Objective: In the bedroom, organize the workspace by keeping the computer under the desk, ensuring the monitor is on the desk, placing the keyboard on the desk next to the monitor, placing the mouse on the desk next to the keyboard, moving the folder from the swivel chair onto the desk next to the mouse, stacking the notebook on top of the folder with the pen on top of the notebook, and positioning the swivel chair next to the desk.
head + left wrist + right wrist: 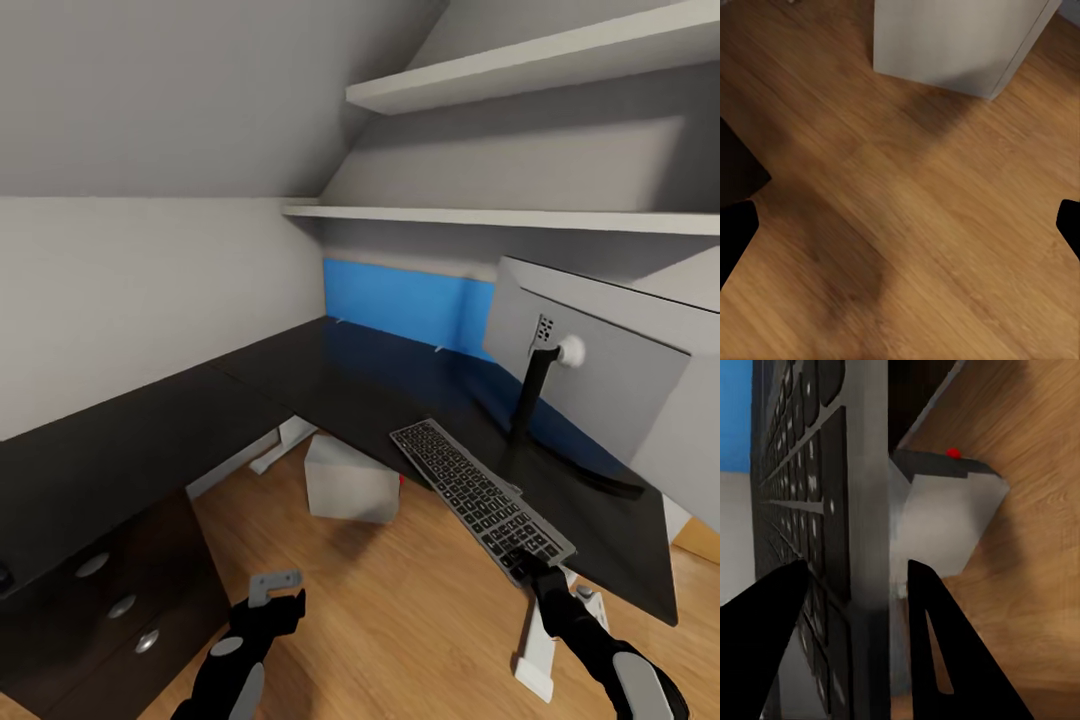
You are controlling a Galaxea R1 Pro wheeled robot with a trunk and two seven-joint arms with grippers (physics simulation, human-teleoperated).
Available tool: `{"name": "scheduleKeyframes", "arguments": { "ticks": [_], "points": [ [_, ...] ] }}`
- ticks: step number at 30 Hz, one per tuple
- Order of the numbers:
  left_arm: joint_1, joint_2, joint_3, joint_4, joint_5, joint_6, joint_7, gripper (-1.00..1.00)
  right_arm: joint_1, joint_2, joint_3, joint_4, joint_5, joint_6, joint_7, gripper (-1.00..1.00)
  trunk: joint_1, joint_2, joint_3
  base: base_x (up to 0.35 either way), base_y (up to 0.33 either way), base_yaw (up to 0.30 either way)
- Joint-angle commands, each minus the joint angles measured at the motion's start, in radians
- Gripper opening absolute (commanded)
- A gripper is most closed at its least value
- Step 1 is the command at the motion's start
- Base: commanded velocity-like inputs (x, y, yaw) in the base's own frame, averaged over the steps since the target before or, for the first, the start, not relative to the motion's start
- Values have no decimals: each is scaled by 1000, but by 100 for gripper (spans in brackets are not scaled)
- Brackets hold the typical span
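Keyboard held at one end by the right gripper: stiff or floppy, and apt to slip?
The keyboard looks straight along its length, so probably stiff. The right gripper pinches only its near end, so it may pivot or slip.

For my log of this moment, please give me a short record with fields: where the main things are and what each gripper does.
keyboard: slim dark grey keyboard with black keys is held up slanted over the front edge of the glossy black desk top
monitor: thin flat screen on a slim black stand stands on the desk, back toward the camera
computer: white-grey boxy tower on the wood floor under the desk
right gripper: closed on the keyboard's near end
left gripper: open, empty, above the floor
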Motion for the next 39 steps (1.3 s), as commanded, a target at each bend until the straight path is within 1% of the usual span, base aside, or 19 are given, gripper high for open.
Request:
{"name": "scheduleKeyframes", "arguments": {
  "ticks": [1,3,4,5,8,10,13,16,20,22,23,25,26,31,33,34,36,37,39],
  "points": [
    [0,0,-2,-1,11,3,9,100,-1,2,4,-11,3,7,18,-100,-4,7,2,0,0,0],
    [0,0,-2,3,11,3,10,100,-1,10,43,-35,4,7,79,-100,-12,21,8,0,0,0],
    [0,0,-3,6,11,3,10,100,-1,12,52,-37,5,7,93,-100,-15,28,12,0,0,0],
    [0,0,-16,17,10,3,11,100,-1,19,74,-43,6,7,147,-100,-19,35,15,0,0,0],
    [-1,1,-42,25,9,2,13,100,-1,22,86,-46,7,6,181,-100,-31,56,24,0,0,0],
    [0,1,-53,46,9,2,14,100,-1,22,90,-47,8,6,193,-100,-38,70,30,0,0,0],
    [-1,2,-57,111,8,2,13,100,-1,23,102,-48,9,6,196,-100,-50,91,40,0,0,0],
    [-1,1,-61,145,9,0,13,100,-1,24,119,-49,9,6,196,-100,-61,112,49,0,0,0],
    [-1,3,-60,169,9,0,11,100,-1,27,124,-49,8,6,198,-100,-61,112,49,0,0,4],
    [-1,6,-60,217,8,-2,11,100,-1,41,128,-49,9,6,200,-100,-61,112,50,0,0,54],
    [-1,11,-60,269,7,-10,11,100,-1,56,137,-51,10,6,200,-100,-61,112,50,0,0,120],
    [-1,22,-60,334,7,-36,11,100,-1,68,153,-56,11,6,200,-100,-61,112,52,0,0,143],
    [-1,28,-60,382,7,-71,10,100,-1,73,165,-63,12,6,200,-100,-61,112,53,0,0,156],
    [-1,45,-64,664,5,-351,5,100,6,92,236,-145,13,5,199,-100,-61,112,59,0,0,169],
    [-1,48,-74,731,-5,-416,4,100,9,99,265,-162,13,5,199,-100,-61,112,61,0,0,174],
    [-1,49,-80,758,-16,-445,4,100,11,102,286,-168,14,4,198,-100,-61,112,63,0,0,174],
    [-1,51,-85,782,-29,-471,3,100,13,105,318,-172,15,-1,198,-100,-61,112,65,0,0,175],
    [-1,51,-87,791,-34,-481,3,100,15,106,338,-174,15,-8,198,-100,-61,112,66,0,0,175],
    [-1,52,-90,800,-39,-490,3,100,17,106,361,-176,17,-26,198,-100,-61,112,69,0,0,175]
  ]
}}
